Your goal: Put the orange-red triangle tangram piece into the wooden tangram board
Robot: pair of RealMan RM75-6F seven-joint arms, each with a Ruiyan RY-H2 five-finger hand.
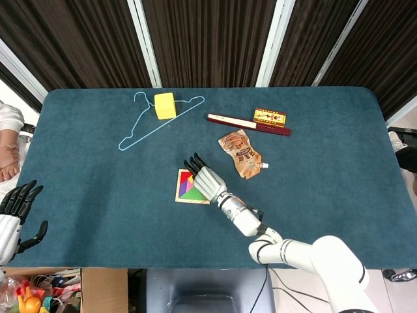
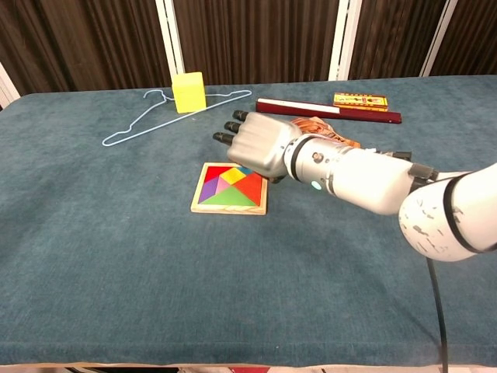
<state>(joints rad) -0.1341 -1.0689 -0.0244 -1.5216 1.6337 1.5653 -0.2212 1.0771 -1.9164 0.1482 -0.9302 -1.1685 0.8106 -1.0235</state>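
The wooden tangram board (image 2: 203, 208) (image 1: 178, 194) lies near the middle of the teal table (image 1: 98, 182), filled with coloured pieces. The orange-red triangle (image 2: 250, 185) lies flat in the board's right part. My right hand (image 2: 260, 144) (image 1: 205, 180) hovers just above the board's far right edge, fingers stretched out and holding nothing. In the head view it covers the board's right side and the triangle. My left hand (image 1: 16, 208) hangs off the table's front left corner, fingers spread and empty.
A yellow block (image 1: 165, 105) sits on a light blue wire hanger (image 1: 150, 124) at the back left. A brown pouch (image 1: 242, 153) lies just right of the board. Behind the pouch are a long dark red bar (image 1: 247, 124) and a small orange box (image 1: 270, 117).
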